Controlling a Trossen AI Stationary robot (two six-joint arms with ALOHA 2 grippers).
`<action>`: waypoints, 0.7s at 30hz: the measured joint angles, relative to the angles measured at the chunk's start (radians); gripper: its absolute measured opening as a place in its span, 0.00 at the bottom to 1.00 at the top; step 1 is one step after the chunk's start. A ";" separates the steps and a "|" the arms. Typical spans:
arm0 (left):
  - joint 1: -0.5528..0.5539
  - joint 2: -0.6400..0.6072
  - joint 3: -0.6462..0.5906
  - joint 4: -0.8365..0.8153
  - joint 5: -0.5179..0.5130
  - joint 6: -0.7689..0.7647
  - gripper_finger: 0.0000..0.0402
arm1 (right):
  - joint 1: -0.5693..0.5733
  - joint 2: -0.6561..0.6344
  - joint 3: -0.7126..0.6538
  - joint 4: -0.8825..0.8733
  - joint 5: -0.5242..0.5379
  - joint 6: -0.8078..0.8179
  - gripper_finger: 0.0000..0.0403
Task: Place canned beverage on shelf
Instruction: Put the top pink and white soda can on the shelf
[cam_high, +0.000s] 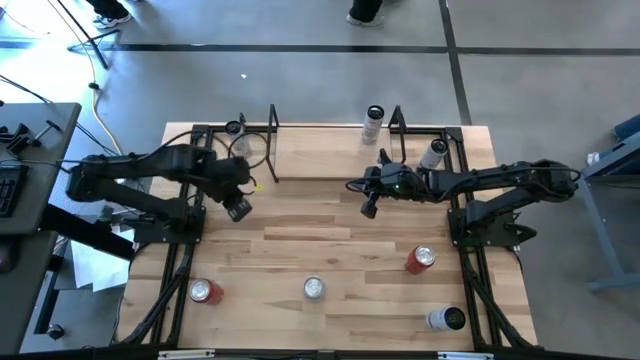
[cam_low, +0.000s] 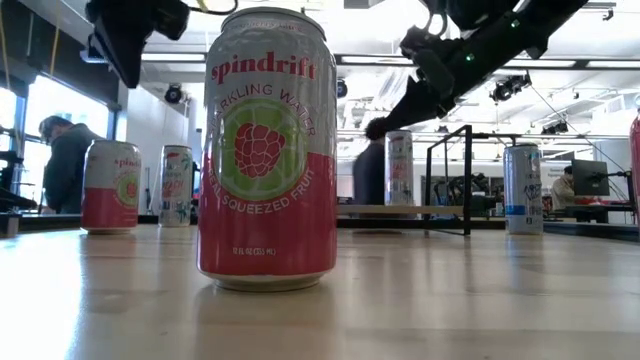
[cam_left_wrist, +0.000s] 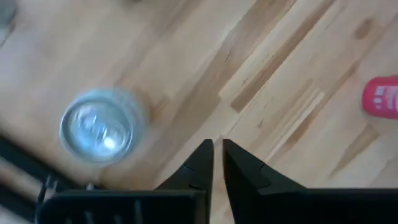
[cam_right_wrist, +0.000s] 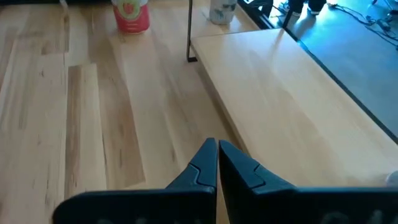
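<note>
High view, looking straight down: the left gripper (cam_high: 238, 209) hangs over the wooden table (cam_high: 330, 235), just in front of the shelf's left end. In the left wrist view its two dark fingers (cam_left_wrist: 202, 165) stand almost together with only a thin slit between them, and nothing is held. A silver can top (cam_left_wrist: 97, 127) shows on the wood close beside those fingers, and a red can (cam_left_wrist: 381, 96) lies farther off.

The right gripper (cam_high: 368, 208) hovers near the shelf's right end, its arm reaching in from the right. In the right wrist view its fingers (cam_right_wrist: 205, 163) are pressed closed and empty, pointing along the front edge of the shelf (cam_right_wrist: 280, 93).

The shelf (cam_high: 330, 155) is a pale board between two thin black end frames at the far side of the table. One can sits on its board, near the back edge. Another stands just past its right frame. Near the front of the table stand a red can (cam_high: 206, 291), a silver-topped can (cam_high: 314, 288), a second red can (cam_high: 420, 259) and a white can (cam_high: 446, 319).
</note>
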 joint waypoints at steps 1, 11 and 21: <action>0.003 0.025 0.025 -0.033 0.001 -0.021 0.11 | 0.000 0.000 0.000 -0.004 -0.004 0.000 0.00; 0.087 0.184 0.068 -0.228 0.002 -0.098 0.59 | 0.000 0.000 0.000 -0.012 -0.109 -0.003 0.00; 0.217 0.246 0.064 -0.230 -0.011 0.047 0.75 | 0.025 0.000 0.000 -0.010 -0.135 0.000 0.00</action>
